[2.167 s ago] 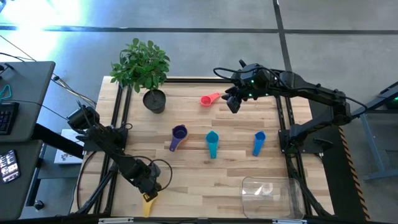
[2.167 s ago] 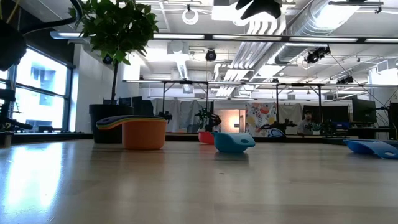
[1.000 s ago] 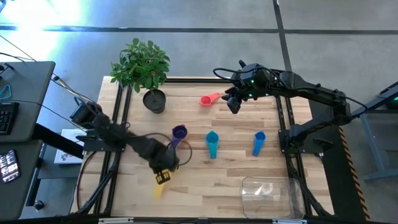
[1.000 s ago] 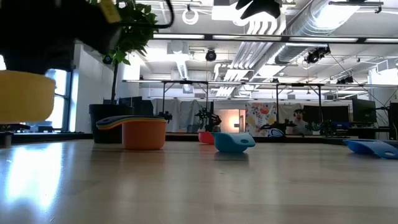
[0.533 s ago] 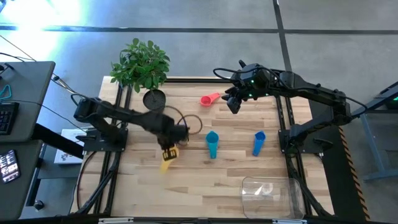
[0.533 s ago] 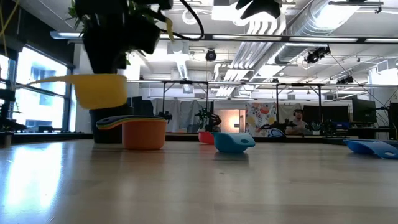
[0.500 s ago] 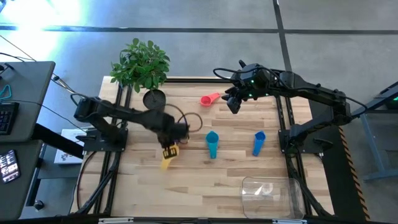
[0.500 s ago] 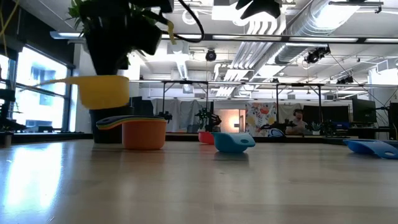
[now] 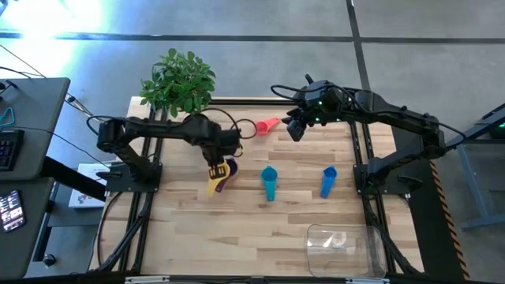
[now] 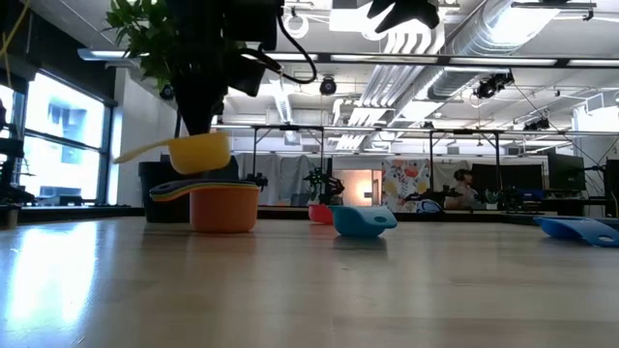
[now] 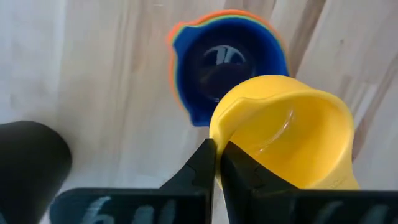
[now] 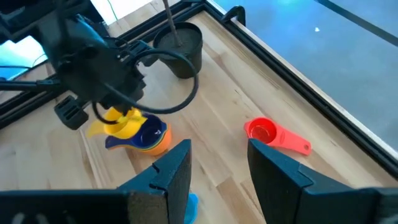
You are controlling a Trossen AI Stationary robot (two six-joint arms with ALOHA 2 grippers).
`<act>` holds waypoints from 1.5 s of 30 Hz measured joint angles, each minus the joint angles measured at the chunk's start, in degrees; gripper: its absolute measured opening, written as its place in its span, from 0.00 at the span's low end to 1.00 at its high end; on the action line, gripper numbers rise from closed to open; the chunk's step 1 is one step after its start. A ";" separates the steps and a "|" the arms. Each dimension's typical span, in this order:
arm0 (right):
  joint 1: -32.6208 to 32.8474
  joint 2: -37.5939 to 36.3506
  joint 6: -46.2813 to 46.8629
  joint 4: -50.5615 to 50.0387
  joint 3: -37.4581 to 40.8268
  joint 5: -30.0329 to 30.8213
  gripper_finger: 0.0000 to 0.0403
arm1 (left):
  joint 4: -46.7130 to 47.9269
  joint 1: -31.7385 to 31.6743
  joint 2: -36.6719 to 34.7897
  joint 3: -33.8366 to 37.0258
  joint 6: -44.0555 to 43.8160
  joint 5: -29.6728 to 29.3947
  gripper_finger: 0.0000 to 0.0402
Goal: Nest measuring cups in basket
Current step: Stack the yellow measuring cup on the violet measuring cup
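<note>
The left gripper (image 11: pixel 216 163) is pinching the yellow cup (image 11: pixel 291 134) by its rim, hanging just above the nested stack (image 10: pixel 221 201) mid-table. The right gripper (image 12: pixel 217 163) is hovering, fingers spread, near the far edge beside the pink cup (image 9: pixel 265 125). The basket (image 9: pixel 345 249) is sitting at the near right corner, well apart.

The bench (image 9: pixel 260 229) is pale, smooth wood planks with a soft sheen. The yellow cup (image 11: pixel 292 137) looks like glossy plastic, catching highlights, as does the blue cup (image 11: pixel 227 65). The basket (image 9: pixel 345 250) is clear, shiny plastic. The left hand (image 11: pixel 214 165) is matt black.
</note>
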State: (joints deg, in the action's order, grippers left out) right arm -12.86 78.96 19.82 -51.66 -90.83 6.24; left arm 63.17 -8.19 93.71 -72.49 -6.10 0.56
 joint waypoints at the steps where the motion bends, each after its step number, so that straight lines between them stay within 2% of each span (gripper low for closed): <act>1: 0.00 0.00 0.59 0.00 -0.02 0.00 0.37 | -0.16 -0.40 0.00 0.00 0.60 0.00 0.01; 12: 0.00 0.00 1.60 0.00 0.00 0.17 0.37 | -3.35 -2.40 0.08 0.00 4.80 0.05 0.02; 19: 0.00 0.00 3.23 0.00 -0.02 2.57 0.37 | -4.54 -2.36 0.10 0.00 4.15 0.24 0.02; 32: 0.00 0.00 4.75 0.00 -0.02 2.69 0.37 | -5.20 -2.36 0.13 0.00 2.30 0.24 0.02; 45: 0.00 0.00 4.79 0.00 -0.02 2.67 0.37 | -5.56 -2.36 0.16 0.00 3.29 0.24 0.11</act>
State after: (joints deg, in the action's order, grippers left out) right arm -12.86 78.96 24.60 -51.66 -90.85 8.91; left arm 57.61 -10.55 93.86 -72.49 -2.80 0.80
